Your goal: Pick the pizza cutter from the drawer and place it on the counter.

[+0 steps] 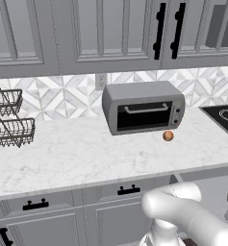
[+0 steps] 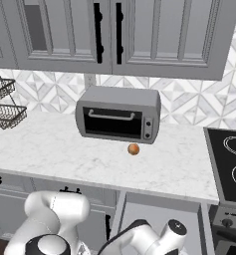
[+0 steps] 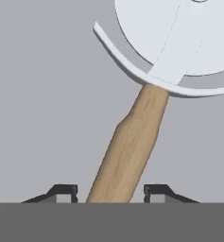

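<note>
Grey drawer [image 3: 42, 94] floor spreads flat behind the pizza cutter [image 3: 146, 90], whose tan handle runs down between the two dark fingertips [image 3: 64, 191] of the gripper [image 3: 111, 193] while its pale wheel sits at the far end. The fingers stand spread on either side of the handle, with a gap on each side. Above, on the white marble counter [image 1: 77, 153], a small orange ball [image 1: 168, 136] lies just before the toaster oven [image 1: 143, 107]
</note>
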Controlling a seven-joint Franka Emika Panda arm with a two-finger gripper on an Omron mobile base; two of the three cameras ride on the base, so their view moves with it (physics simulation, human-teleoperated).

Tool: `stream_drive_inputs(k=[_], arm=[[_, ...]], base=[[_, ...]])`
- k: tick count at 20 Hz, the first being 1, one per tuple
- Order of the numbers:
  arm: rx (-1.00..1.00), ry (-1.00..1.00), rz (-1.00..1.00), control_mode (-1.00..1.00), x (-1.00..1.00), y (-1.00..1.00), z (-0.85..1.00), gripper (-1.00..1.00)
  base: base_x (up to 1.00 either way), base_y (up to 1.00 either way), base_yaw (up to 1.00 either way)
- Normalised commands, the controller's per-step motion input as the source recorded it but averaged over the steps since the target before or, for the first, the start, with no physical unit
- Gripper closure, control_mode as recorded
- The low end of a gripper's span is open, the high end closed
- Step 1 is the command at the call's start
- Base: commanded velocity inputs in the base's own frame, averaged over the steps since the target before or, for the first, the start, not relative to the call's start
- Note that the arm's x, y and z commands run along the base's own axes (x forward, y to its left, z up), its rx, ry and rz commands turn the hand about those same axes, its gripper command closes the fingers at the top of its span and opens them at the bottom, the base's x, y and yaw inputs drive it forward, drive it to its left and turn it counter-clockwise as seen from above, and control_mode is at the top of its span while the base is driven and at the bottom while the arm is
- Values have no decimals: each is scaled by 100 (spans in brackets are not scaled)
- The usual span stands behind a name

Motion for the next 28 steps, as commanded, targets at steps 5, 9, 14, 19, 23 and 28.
stream_drive_inputs(k=[5,9,14,19,23,28], arm=[[0,0,0,-100,0,0,0,100],[0,-4,-1,-100,-24,-18,61,100],[0,-2,0,-100,-36,-4,100,100],[0,-4,0,-100,-3,9,100,100],[1,-10,7,-100,42,26,70,100],[1,-10,13,-100,70,40,56,100]], base=[[0,0,0],[0,0,0],[0,0,0],[0,0,0],[0,0,0],[0,0,0]])
